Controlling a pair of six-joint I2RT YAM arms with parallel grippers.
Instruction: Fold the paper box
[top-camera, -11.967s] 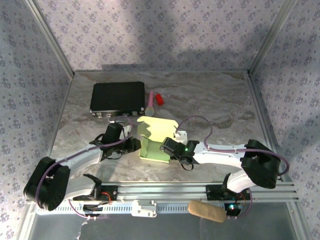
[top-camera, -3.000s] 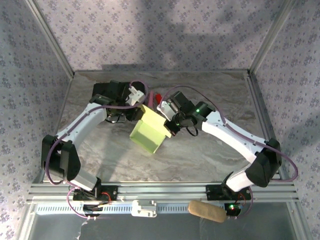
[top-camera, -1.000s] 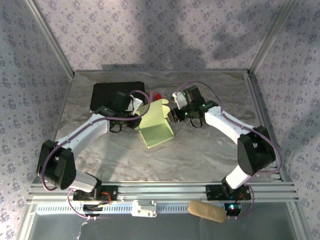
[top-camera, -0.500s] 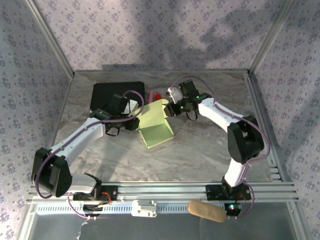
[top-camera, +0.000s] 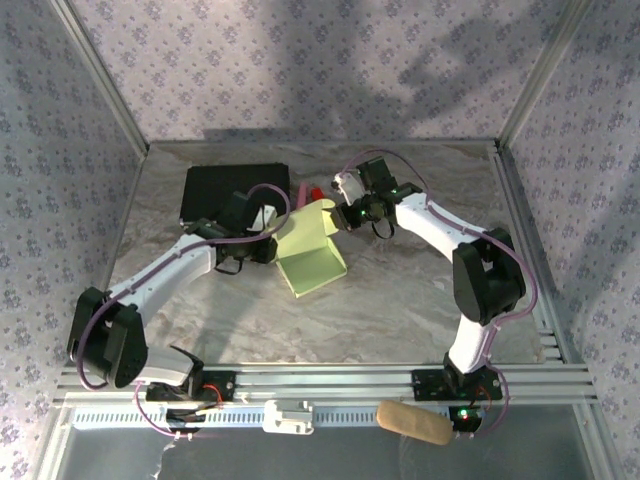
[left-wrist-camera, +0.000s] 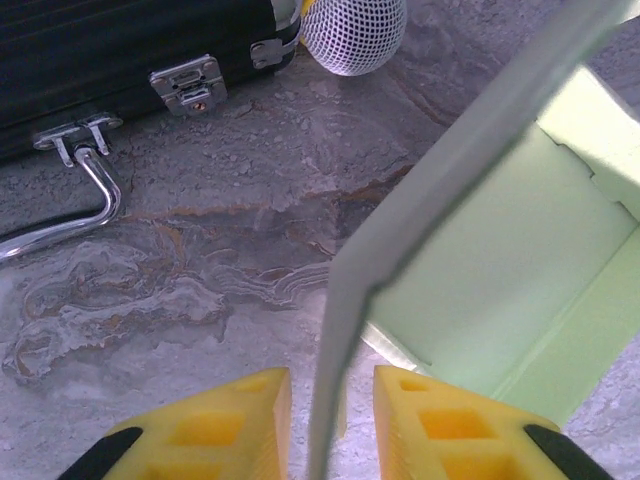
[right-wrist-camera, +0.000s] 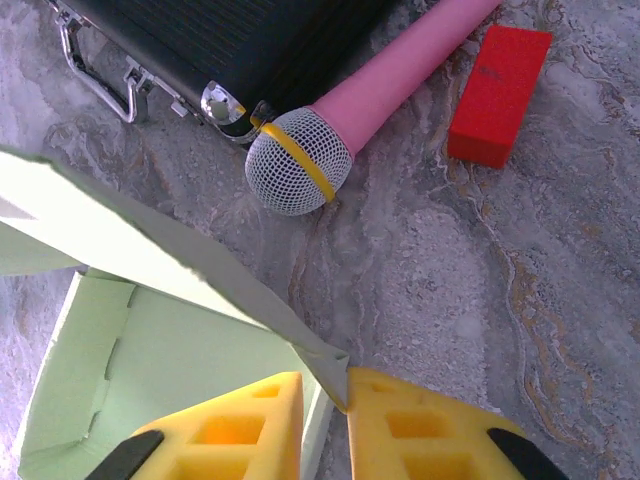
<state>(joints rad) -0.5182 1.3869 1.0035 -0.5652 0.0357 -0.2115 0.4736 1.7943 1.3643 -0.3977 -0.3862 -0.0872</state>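
Marbled grey counter (top-camera: 420, 300), floral wallpaper walls around it. Far left: black case (top-camera: 225, 185) with metal latches and a wire handle, lying flat. Left end effector (left-wrist-camera: 330, 385) sits just in front of the case's right end. Its yellow pads straddle an upright wall of the paper box (top-camera: 312, 262), set narrowly apart with a thin gap visible on each side, so no firm pinch seen. Box is pale green, part-formed, interior open, base on the counter at centre between the two arms. Behind it a pink microphone (right-wrist-camera: 340, 120) with its mesh head beside the case, and a red block (right-wrist-camera: 498, 95) just right of that. Right end effector (right-wrist-camera: 325, 385) is nearly closed, pinching the corner of the box's far flap
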